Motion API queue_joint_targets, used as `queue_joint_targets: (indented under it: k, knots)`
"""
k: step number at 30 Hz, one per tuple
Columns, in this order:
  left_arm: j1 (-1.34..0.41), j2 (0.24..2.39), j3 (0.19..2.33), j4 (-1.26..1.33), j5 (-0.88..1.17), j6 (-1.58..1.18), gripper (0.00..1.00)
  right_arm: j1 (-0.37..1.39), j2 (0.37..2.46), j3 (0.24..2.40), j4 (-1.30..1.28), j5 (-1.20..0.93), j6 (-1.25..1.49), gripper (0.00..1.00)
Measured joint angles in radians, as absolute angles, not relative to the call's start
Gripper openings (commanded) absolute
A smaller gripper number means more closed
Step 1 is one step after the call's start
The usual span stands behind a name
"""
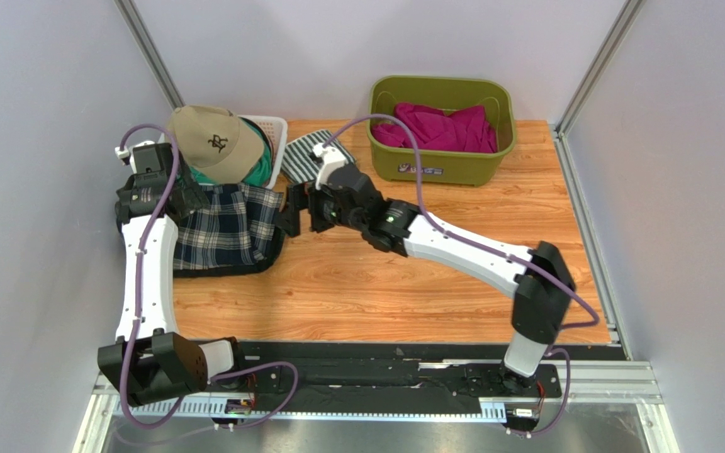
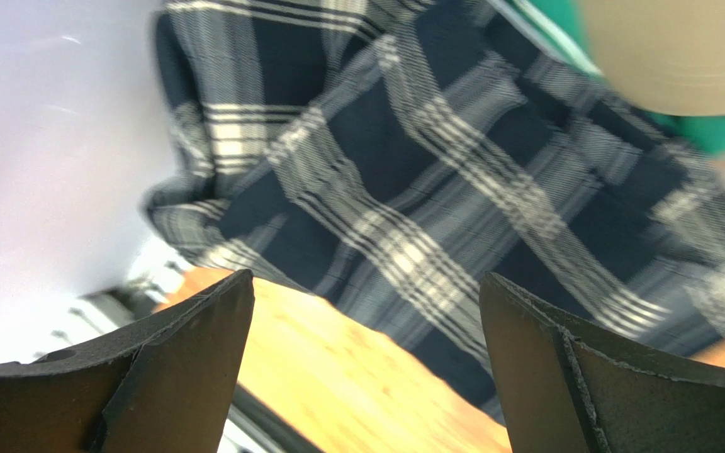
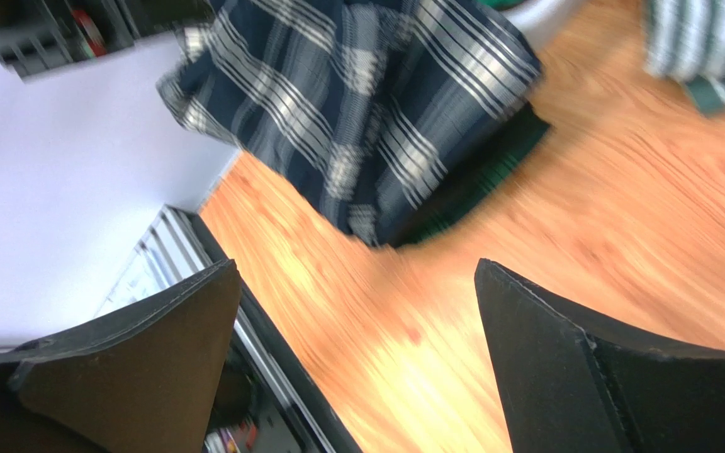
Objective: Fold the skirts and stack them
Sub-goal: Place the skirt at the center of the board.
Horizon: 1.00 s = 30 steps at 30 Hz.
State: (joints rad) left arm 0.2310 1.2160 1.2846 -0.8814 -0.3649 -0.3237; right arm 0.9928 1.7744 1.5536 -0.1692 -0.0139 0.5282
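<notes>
The navy-white-grey plaid skirt [image 1: 226, 229] lies folded at the table's left, on top of a darker layer. That layer's edge [image 1: 243, 270] sticks out at the front and right. In the right wrist view it shows green lines, like the tartan skirt [image 3: 478, 177], under the plaid skirt [image 3: 357, 104]. I cannot pick out the plain black skirt. My left gripper [image 1: 194, 200] is open and empty at the pile's far-left corner, just above the plaid skirt [image 2: 414, 170]. My right gripper [image 1: 293, 211] is open and empty beside the pile's right edge.
A tan cap [image 1: 215, 142] rests over green cloth in a white basket [image 1: 277, 132] behind the pile. A green-and-white striped folded cloth [image 1: 305, 156] lies beside it. A green bin [image 1: 442, 168] holding magenta cloth [image 1: 444, 127] stands at the back. Grey walls enclose the table.
</notes>
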Motion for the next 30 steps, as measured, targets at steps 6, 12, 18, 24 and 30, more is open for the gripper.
queue_joint_targets:
  k: [6,12,18,24,30]
  knots:
    - [0.231,1.113,1.227,-0.855,-0.224,-0.442,0.98,0.916,1.555,1.310,-0.164,-0.029,0.509,0.99]
    - [0.183,1.085,1.094,-0.745,-0.139,-0.473,0.97,0.753,1.395,1.069,-0.129,-0.054,0.540,0.99]
    - [0.148,1.219,1.070,-0.653,-0.209,-0.448,0.99,0.723,1.294,0.940,-0.158,-0.046,0.545,0.99]
    - [0.151,1.272,1.046,-0.521,-0.282,-0.392,0.99,0.708,1.190,0.906,-0.186,0.045,0.544,0.99]
    - [0.172,1.362,1.044,-0.415,-0.271,-0.353,0.99,0.698,1.172,0.907,-0.197,0.109,0.533,0.99]
